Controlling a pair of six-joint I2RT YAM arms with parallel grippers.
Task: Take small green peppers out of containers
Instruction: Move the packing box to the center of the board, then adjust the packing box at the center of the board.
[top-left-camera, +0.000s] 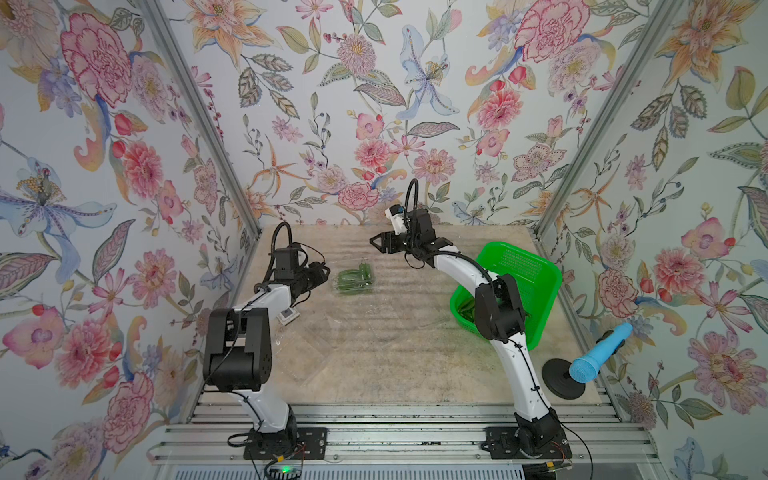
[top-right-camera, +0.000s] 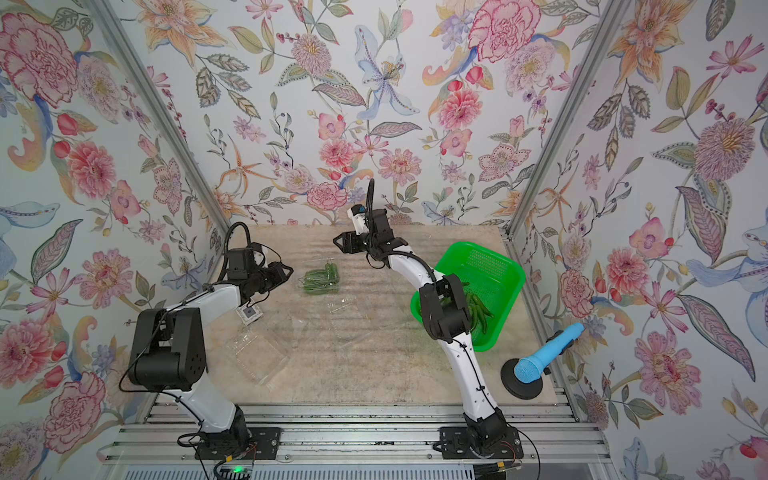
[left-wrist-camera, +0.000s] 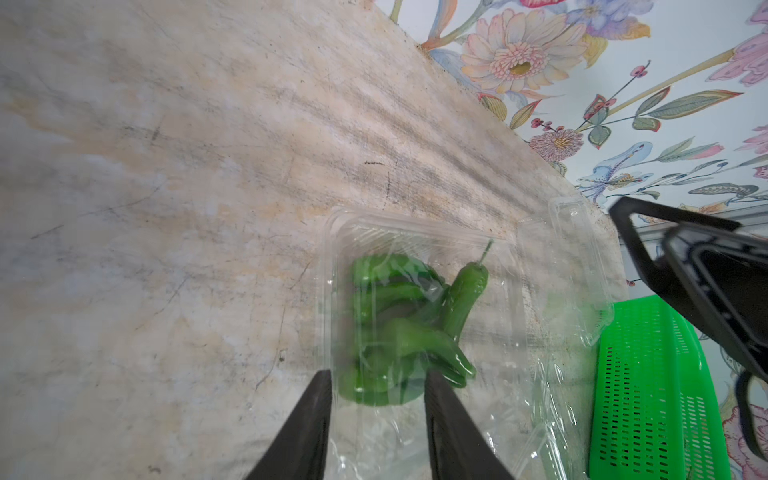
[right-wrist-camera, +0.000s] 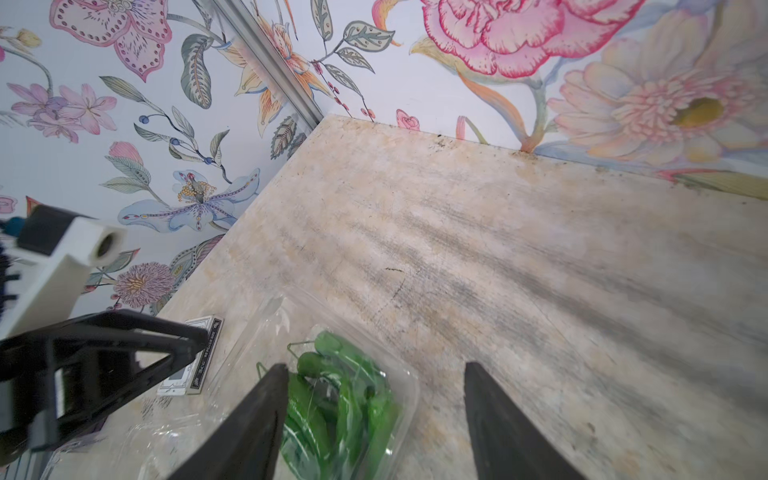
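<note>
Small glossy dark-green peppers (top-left-camera: 354, 279): heaped in a clear thin plastic clamshell container (left-wrist-camera: 415, 226), mid-bench (top-left-camera: 395, 332), nearer the back edge. Left gripper (left-wrist-camera: 378, 374): jaws spread, holding nothing, just beside the container. Right gripper (right-wrist-camera: 376, 366): jaws spread wide, raised near it. Bright green perforated plastic basket (top-right-camera: 482, 266): right edge, more peppers inside.

Green basket (top-left-camera: 524, 266) on table (top-left-camera: 395, 332), blue mic (top-left-camera: 600, 351) nr it.

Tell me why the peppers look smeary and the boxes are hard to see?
Left wrist view: motion blur smears the peppers, and glare streaks their clear container. In a top view: an empty container nearly vanishes, being see-through.
</note>
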